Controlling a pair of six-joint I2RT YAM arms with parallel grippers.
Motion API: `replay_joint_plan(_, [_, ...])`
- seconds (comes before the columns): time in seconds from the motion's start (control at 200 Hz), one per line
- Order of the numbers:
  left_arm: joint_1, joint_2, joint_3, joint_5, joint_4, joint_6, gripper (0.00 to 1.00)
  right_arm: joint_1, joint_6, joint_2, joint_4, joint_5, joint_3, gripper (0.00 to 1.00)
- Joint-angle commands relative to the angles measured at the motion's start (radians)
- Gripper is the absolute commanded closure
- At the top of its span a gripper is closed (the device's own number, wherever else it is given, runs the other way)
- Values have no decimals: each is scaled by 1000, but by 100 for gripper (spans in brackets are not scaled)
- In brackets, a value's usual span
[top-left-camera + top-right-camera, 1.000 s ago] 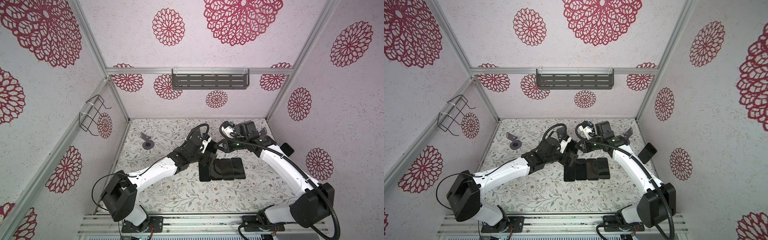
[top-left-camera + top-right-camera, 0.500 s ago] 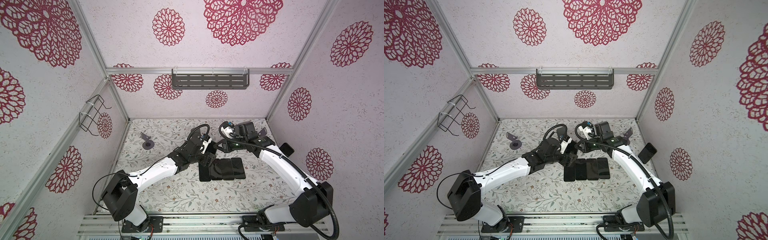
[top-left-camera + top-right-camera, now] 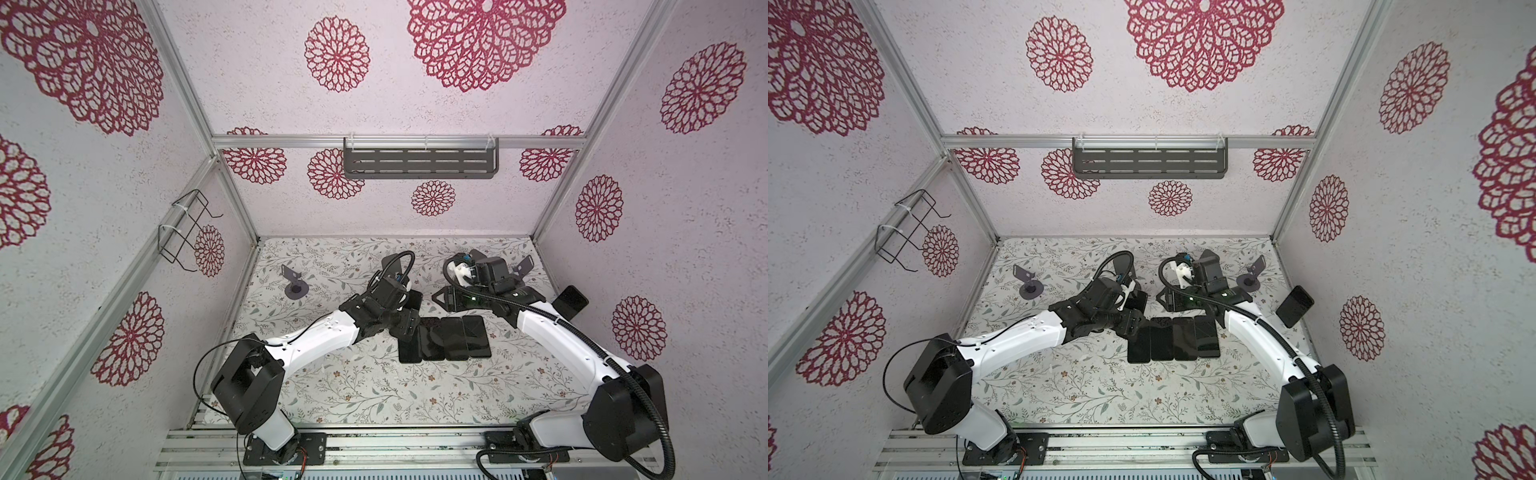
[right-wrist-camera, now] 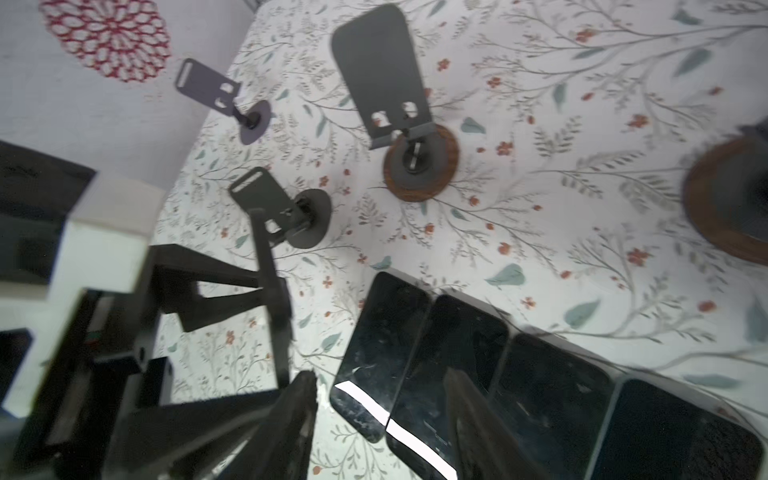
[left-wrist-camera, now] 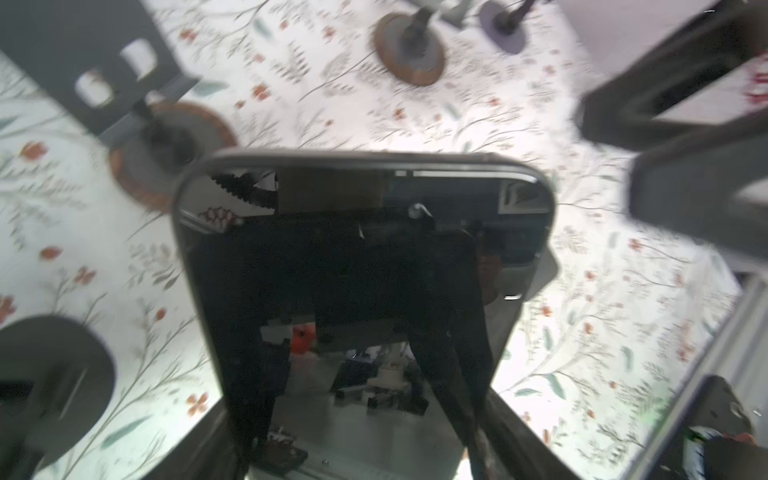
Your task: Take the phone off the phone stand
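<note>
Glossy black phone [image 5: 365, 270] in the grip of the left tool [image 4: 272, 291], pinched across its width, with a dark-based phone stand [image 4: 274, 193] close alongside. Right tool [image 4: 379, 382] agape, holding nothing, four more phones [image 3: 453, 338] side by side on the bench [image 3: 353, 386] just beyond its tips.

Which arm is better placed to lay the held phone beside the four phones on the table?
Left. The left gripper holds the phone, right beside the row of four phones. The right gripper is open and empty, so it would first need a handover.
</note>
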Motion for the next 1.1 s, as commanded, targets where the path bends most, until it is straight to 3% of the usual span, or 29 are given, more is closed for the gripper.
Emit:
replay_joint_plan(0.0, [30,43,98,-60,-185,-165,46,-21,28,-59,21,134,-28,47])
replay_joint_plan(0.175, [23,86,151,-96,-365,-312,54,-43,36,-101,36,169,-94,46])
replay_joint_plan(0.455, [24,197,218,-85,-456,-380,62,-64,47,-128,71,167,-153,46])
replay_joint_plan(0.776, [26,279,237,-62,-457,-390,62,-85,54,-158,88,155,-197,46])
replay_joint_plan(1.096, [35,296,194,0,-393,-395,54,-92,58,-158,97,131,-209,46])
